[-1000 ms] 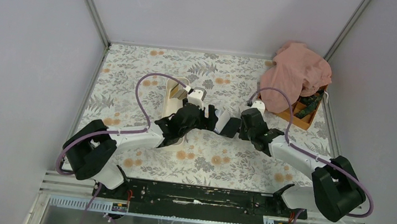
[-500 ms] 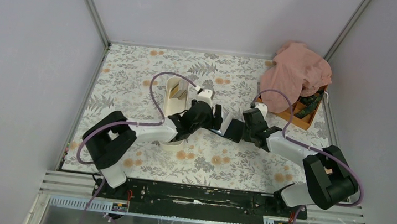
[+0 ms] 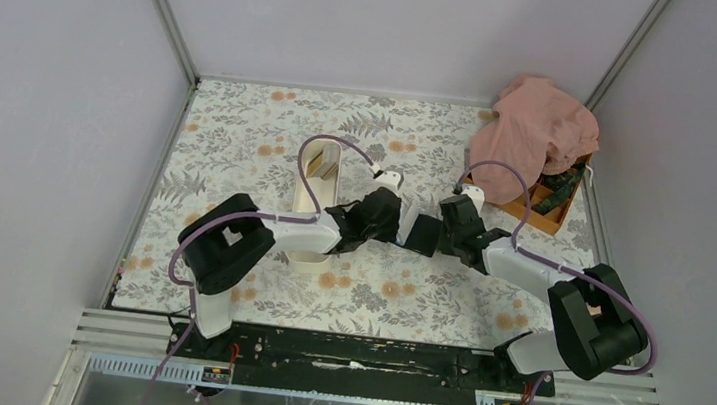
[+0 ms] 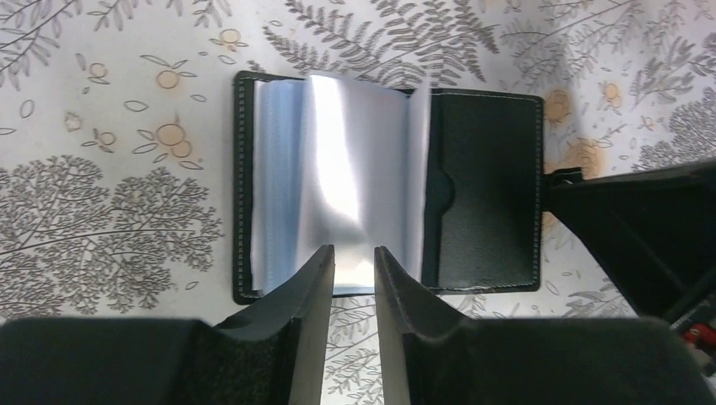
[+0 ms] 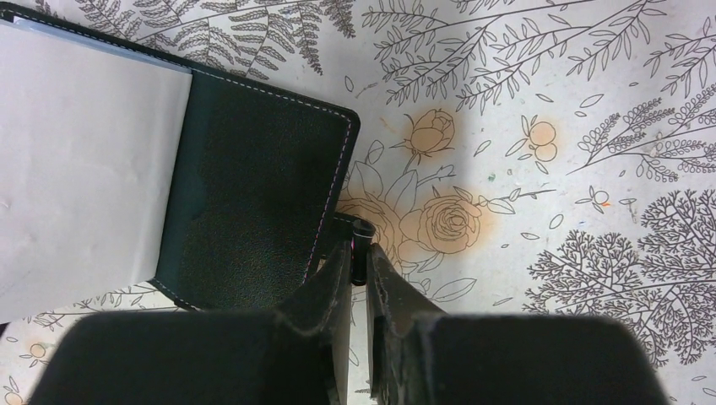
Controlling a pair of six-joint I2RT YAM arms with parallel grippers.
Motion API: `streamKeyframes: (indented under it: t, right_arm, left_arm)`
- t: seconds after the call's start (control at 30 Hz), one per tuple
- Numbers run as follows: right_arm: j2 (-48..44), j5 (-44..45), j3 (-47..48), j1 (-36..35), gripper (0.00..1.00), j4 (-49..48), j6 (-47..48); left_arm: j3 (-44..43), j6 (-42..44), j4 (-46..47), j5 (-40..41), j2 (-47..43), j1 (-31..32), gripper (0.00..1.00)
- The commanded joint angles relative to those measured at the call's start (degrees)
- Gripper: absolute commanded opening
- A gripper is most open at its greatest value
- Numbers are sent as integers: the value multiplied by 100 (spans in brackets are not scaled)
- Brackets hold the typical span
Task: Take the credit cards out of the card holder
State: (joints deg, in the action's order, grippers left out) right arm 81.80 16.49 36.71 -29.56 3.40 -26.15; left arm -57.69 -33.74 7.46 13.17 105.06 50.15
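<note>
The black card holder [image 4: 485,177] lies open on the floral table between both arms, seen from above as a dark flap [image 3: 421,234]. Its glossy bluish-grey inner face [image 4: 338,169] bulges upward. The credit cards are hidden; I cannot tell any apart from that glossy face. My left gripper [image 4: 355,251] has its jaws narrowly apart at the near edge of the glossy face; whether they pinch it is unclear. My right gripper [image 5: 361,249] is shut on a small black tab [image 5: 361,229] at the holder's outer edge.
A long white tray [image 3: 309,207] stands just left of the left gripper [image 3: 394,228], with tan flat things at its far end. An orange compartment box [image 3: 547,207] under a pink cloth [image 3: 538,131] sits at the back right. Grey walls close in the table.
The left arm has swung right to the card holder and its jaws have narrowed from wide to a slim gap. The right arm pulled in slightly, keeping its grip.
</note>
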Motion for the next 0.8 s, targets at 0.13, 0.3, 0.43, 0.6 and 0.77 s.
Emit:
streamKeyframes:
  t: [0.13,0.3,0.43,0.6,0.77]
  right_arm:
    - [-129,-90,14,38,1,-230,55]
    - [-349,-84,-80,38,11,-301,59]
    - [-832,28,-177,37,29,-312,53]
    - [-1256,116,-111,38,32,-181,75]
    - [-1345,-3,77,36,28,-112,107]
  left_arm:
    - [-222,247,144,-98,1,425,31]
    - [-483,297,-2,-101,323,633,31]
    - [-556,297,-28,-126,418,689,31]
    - [-617,297,-115,-93,518,693,31]
    - [-683,297,-163,-105,636,689,31]
